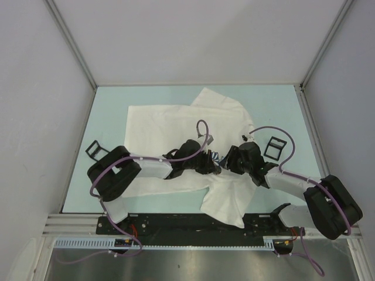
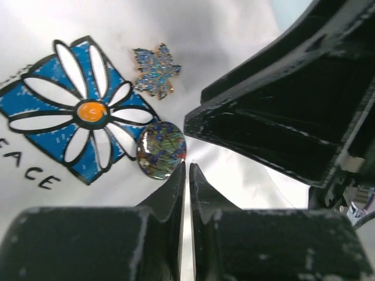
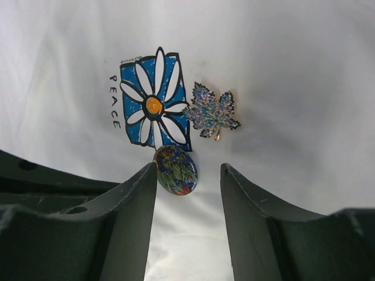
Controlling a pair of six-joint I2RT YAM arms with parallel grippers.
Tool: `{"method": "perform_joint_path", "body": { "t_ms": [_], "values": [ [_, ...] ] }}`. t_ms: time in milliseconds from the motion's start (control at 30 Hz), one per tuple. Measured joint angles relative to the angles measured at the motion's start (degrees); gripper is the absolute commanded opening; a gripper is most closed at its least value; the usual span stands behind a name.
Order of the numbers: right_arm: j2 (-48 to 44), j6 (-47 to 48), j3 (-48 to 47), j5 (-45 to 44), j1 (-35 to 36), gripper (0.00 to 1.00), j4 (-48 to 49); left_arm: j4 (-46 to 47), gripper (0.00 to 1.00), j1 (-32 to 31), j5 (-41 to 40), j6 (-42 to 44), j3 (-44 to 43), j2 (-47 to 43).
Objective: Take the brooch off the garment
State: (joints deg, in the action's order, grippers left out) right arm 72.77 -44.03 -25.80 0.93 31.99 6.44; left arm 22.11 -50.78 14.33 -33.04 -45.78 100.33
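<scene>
The garment (image 1: 170,123), a white T-shirt, lies flat on the table. The brooch (image 2: 161,150), a small dark oval pin with a mottled pattern, sits just below the shirt's blue-and-white flower print (image 2: 88,111). My left gripper (image 2: 187,167) is shut, with only a thin slit between its jaws, and its tips rest on the cloth right beside the brooch. My right gripper (image 3: 188,166) is open over the shirt. The brooch (image 3: 176,170) lies between its fingers, close to the left one. In the top view both grippers (image 1: 210,163) (image 1: 229,159) meet over the chest, with the brooch showing between them.
A glittery blue maple-leaf pin (image 3: 211,111) is fastened beside the flower print, also in the left wrist view (image 2: 156,71). Two small square black frames (image 1: 94,149) (image 1: 275,145) stand left and right of the shirt. The right gripper's body (image 2: 281,129) looms close to the left gripper.
</scene>
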Motion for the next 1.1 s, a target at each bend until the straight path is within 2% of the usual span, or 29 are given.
{"method": "perform_joint_path", "body": {
  "t_ms": [133,333,633,833,1100],
  "values": [
    [1.0,-0.3,0.0,1.6,-0.3,0.45,1.9,-1.7,0.11,0.0,-2.8,-0.6,-0.2,0.2],
    [3.7,-0.5,0.0,4.1,-1.0,0.44,3.3,-3.4,0.11,0.0,-5.1,-1.2,-1.6,2.1],
    [5.9,-0.6,0.0,6.5,-1.5,0.42,5.1,-5.9,0.04,0.0,-7.5,-1.7,-2.6,2.7],
    [7.0,-0.5,0.0,8.6,-1.7,0.36,6.3,-6.5,0.03,0.0,-8.2,-2.1,-2.7,2.7],
    [7.3,0.1,0.0,11.0,-1.7,0.2,8.0,-6.5,0.03,0.0,-8.2,-2.1,-2.7,2.7]
  ]
}}
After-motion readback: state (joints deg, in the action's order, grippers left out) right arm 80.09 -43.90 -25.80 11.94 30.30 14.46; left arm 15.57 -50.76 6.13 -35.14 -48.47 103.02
